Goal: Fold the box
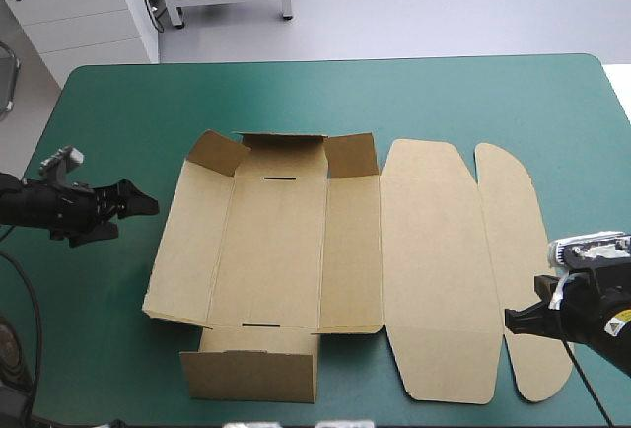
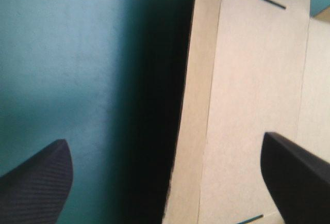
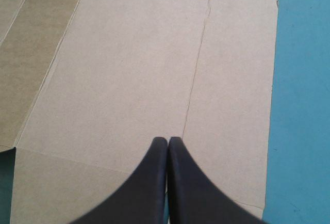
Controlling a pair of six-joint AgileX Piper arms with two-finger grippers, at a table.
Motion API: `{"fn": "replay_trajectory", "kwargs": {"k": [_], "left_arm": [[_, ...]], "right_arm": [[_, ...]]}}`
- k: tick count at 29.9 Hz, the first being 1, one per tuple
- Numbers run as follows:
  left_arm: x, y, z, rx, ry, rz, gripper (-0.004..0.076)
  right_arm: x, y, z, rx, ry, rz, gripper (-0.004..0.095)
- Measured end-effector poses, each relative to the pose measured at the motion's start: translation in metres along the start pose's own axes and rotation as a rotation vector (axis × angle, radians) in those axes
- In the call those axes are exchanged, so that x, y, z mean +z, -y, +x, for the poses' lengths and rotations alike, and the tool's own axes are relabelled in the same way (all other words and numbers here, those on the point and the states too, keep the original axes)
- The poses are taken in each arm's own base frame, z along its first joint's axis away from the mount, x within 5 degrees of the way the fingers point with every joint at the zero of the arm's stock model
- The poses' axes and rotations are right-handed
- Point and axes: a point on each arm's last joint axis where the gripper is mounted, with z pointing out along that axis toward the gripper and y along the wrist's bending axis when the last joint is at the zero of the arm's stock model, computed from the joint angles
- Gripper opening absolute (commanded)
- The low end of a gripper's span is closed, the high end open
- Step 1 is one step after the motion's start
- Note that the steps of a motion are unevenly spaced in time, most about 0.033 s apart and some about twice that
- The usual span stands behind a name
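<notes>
Nearest lies the near end flap of the box, standing up from the brown sheet, which is spread in the middle of the teal-green bench. Left of the box, the left gripper hovers wide open, apart from the board and aimed at the left side wall, which is only slightly raised. At the far end of the box the small flaps are tipped up. Right of the tray part, the lid panel and rounded tuck flap lie flat. The right gripper is closed to a point over their crease, holding nothing. The work looks early, at wall-raising; next, the left gripper probably must reach the side wall's edge and turn it upright.
</notes>
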Motion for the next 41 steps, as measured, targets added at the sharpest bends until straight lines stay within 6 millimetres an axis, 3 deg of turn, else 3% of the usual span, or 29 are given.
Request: {"fn": "replay_trajectory", "kwargs": {"k": [9,18,21,30,32,41], "left_arm": [[0.048,0.009,0.037,0.084,-0.192,0.056,0.0719],[0.069,0.020,0.054,0.126,-0.275,0.077,0.0708],[0.070,0.020,0.052,0.117,-0.255,0.063,0.0619],[0.070,0.019,0.051,0.100,-0.243,0.053,0.0045],[0.070,0.019,0.051,0.100,-0.243,0.053,-0.0010],[0.070,0.021,0.053,0.106,-0.261,0.077,-0.0008]], "right_arm": [[0.000,0.000,-0.001,0.001,0.009,0.001,-0.0015],[0.000,0.000,-0.001,0.002,0.010,-0.002,-0.0015],[0.000,-0.001,-0.001,0.005,0.011,-0.007,-0.0015],[0.000,-0.002,-0.001,0.013,0.014,-0.021,-0.0015],[0.000,-0.002,-0.001,0.013,0.014,-0.021,-0.0015],[0.000,-0.002,-0.001,0.014,0.014,-0.022,-0.0015]]}}
